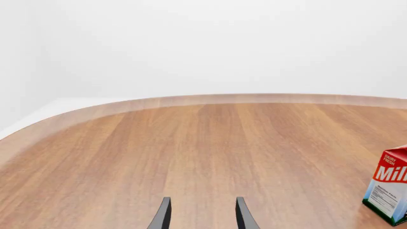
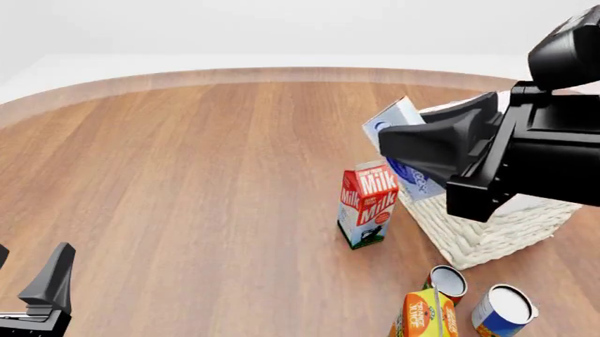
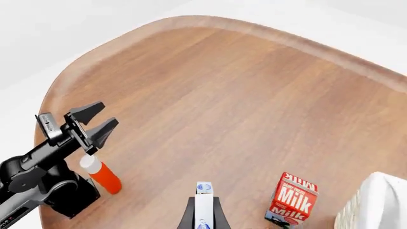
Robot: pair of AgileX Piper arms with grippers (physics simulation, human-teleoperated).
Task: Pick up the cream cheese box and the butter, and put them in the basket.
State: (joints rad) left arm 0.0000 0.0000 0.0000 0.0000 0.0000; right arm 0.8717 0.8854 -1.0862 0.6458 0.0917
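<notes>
Cream cheese box [image 2: 401, 133] tilted, long axis slanting upward.

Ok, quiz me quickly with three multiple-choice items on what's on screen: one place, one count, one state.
1. The milk carton stands:
A. on the table, left of the basket
B. inside the basket
C. at the table's far edge

2. Cans by the orange juice carton:
A. one
B. two
C. four

3. The right tool is:
A. open and empty
B. shut on the milk carton
C. shut on the cream cheese box

Answers:
1 A, it is upright on the wood beside the wicker wall.
2 B, two pale lids show.
3 C, its fingers clamp the white-and-blue box.
</notes>
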